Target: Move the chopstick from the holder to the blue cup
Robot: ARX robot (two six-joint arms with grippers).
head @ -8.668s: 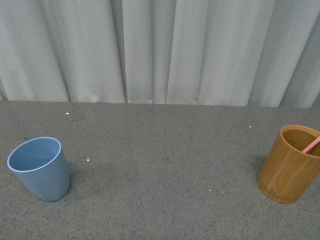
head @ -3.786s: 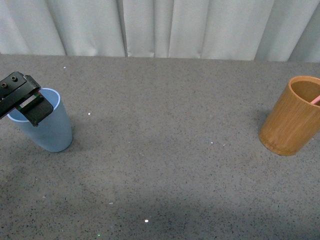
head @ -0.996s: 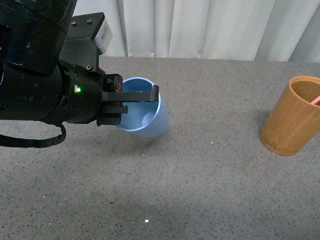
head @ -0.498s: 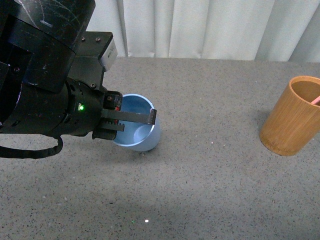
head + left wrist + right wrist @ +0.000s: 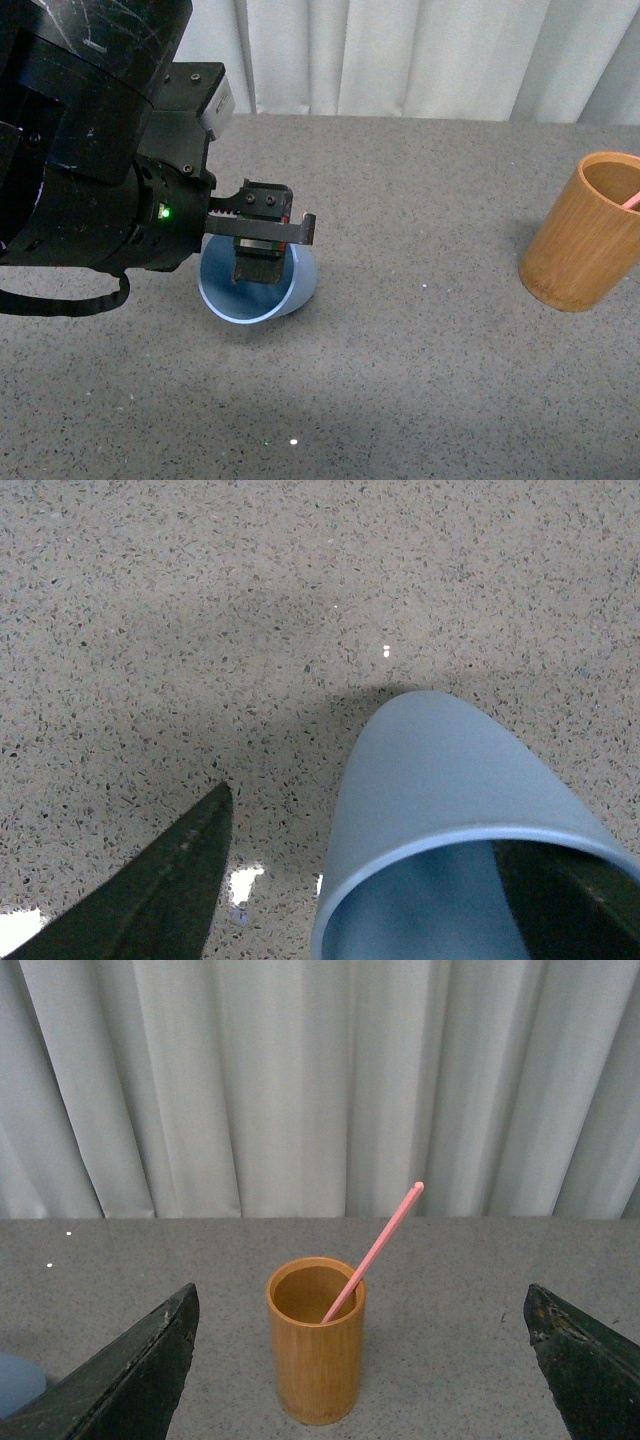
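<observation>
The left jaws stood open astride the cup's [image 5: 232,303] wall, one finger [image 5: 150,880] outside and clear of it, the other [image 5: 570,900] inside. The cup was tilted, its mouth tipped toward the robot; whether its base touched the counter [image 5: 420,380] could not be told. The right jaws were also open, gripping nothing. Well to the right of the cup stood the holder [image 5: 585,235], upright, with the pink chopstick [image 5: 372,1252] leaning inside it.
</observation>
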